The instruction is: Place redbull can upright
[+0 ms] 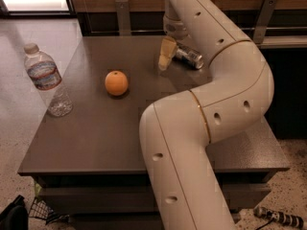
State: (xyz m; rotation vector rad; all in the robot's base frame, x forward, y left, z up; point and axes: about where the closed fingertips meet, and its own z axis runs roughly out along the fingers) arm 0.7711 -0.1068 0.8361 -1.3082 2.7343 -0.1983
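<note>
The redbull can (190,57) is a slim silver can with blue patches. It lies on its side at the far side of the dark table (110,133). My gripper (167,56) hangs from the white arm right at the can's left end, low over the table. The gripper's fingers hide part of the can. I cannot tell whether the gripper touches the can.
An orange (116,83) sits left of the gripper near the table's middle. A clear plastic water bottle (47,79) stands upright near the left edge. My arm's large elbow (225,109) hangs over the table's right half. A wooden wall with rails runs behind the table.
</note>
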